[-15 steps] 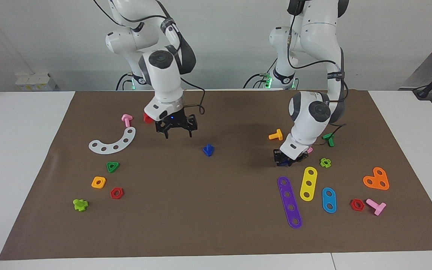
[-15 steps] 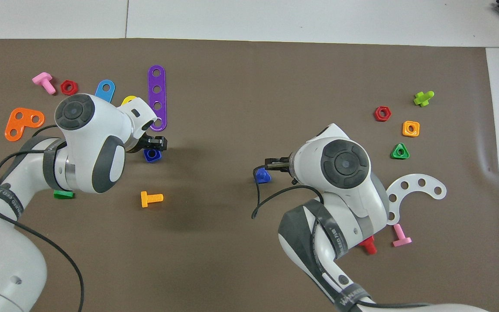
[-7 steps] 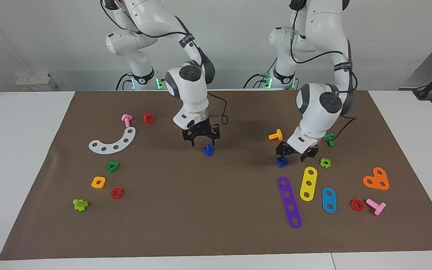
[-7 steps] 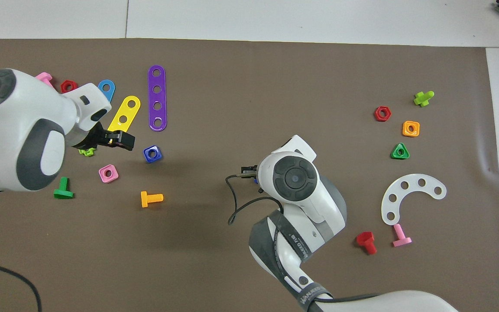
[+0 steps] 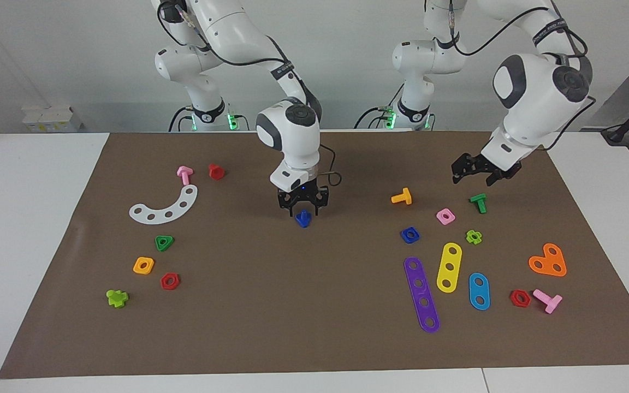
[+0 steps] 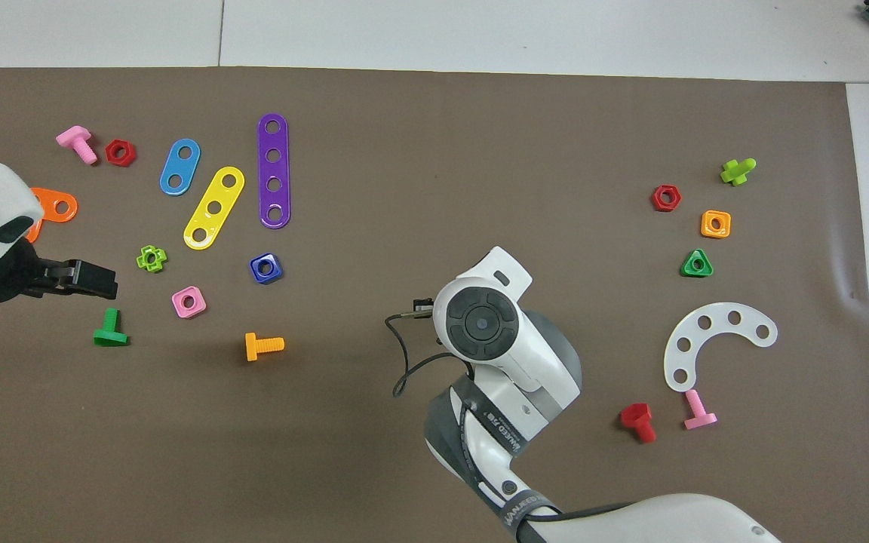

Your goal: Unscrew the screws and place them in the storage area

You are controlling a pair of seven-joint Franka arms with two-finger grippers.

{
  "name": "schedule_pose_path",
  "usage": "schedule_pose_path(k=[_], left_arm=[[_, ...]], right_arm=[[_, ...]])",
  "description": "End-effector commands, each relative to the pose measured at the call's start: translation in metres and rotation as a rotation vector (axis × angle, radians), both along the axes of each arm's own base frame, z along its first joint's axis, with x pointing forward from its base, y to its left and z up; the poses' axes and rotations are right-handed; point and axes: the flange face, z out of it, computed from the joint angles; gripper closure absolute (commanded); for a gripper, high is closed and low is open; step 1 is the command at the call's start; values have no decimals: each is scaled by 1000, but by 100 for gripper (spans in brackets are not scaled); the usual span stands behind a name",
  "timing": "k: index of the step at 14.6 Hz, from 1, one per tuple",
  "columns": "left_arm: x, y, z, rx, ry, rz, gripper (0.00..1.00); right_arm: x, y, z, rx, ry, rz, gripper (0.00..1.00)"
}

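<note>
Since the earlier frames, we note the left gripper has lifted off the dark-blue square nut and the right gripper has descended.

We find the right gripper directly over the dark-blue bolt, jaws open, fingertips either side of its upturned stem; contact cannot be confirmed. We see the bolt mid-mat, head flat down, long axis vertical. We record the left gripper raised over the green bolt, jaws apparently open and empty.
</note>
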Motion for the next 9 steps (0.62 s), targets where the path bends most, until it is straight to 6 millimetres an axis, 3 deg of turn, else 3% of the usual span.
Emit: schedule_pose_path(k=[1,4,9], left_arm=[[7,16,37,40,-85,9,0],[34,23,67,45,-128,21,0],[42,16,103,49,-9,16,0]], right_arm=[[0,0,4,-23,-1,-2,100],[7,-17,20,-17,-15,-21,100],[10,-87,37,-43,-15,43,100]])
